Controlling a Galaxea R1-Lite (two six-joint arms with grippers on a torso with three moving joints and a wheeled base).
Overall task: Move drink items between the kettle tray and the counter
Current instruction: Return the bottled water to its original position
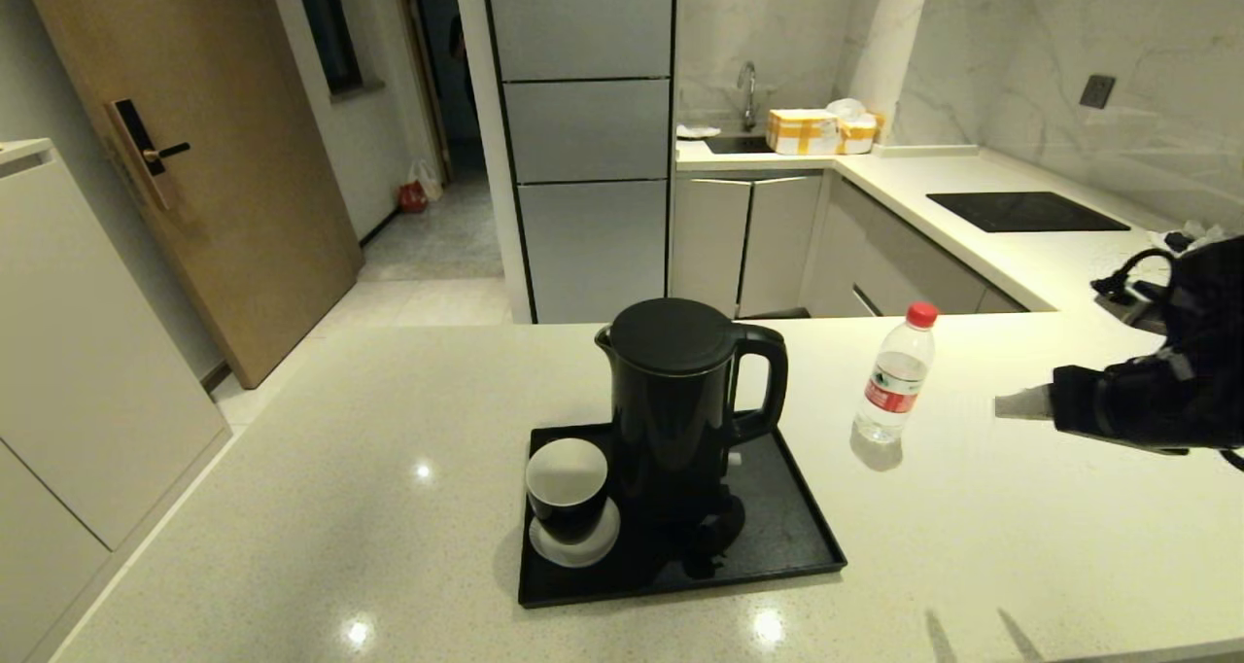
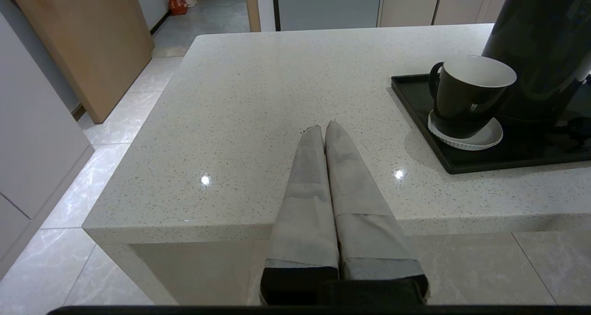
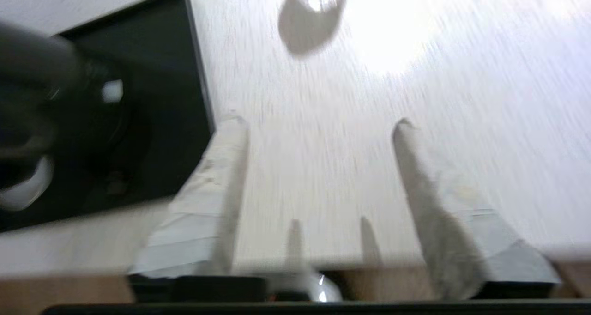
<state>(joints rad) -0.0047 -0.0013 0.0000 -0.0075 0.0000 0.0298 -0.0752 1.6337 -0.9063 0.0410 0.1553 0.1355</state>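
Both fingers of the right hand [image 3: 316, 121] are spread wide, holding nothing, above the counter [image 3: 323, 167]; left hand [image 2: 323, 126] pressed closed.

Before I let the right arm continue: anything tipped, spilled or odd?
Nothing stands out. The glossy black electric kettle stands upright on the flat black tray; the red-capped clear plastic bottle stands upright on the cream counter.

Bare table [image 1: 972, 507] lies between the right claw [image 1: 1011, 405] and the water bottle [image 1: 894, 376], nothing in the way. The kettle [image 1: 671, 401] and cup [image 1: 567, 488] crowd the tray [image 1: 787, 532], leaving its right part free.
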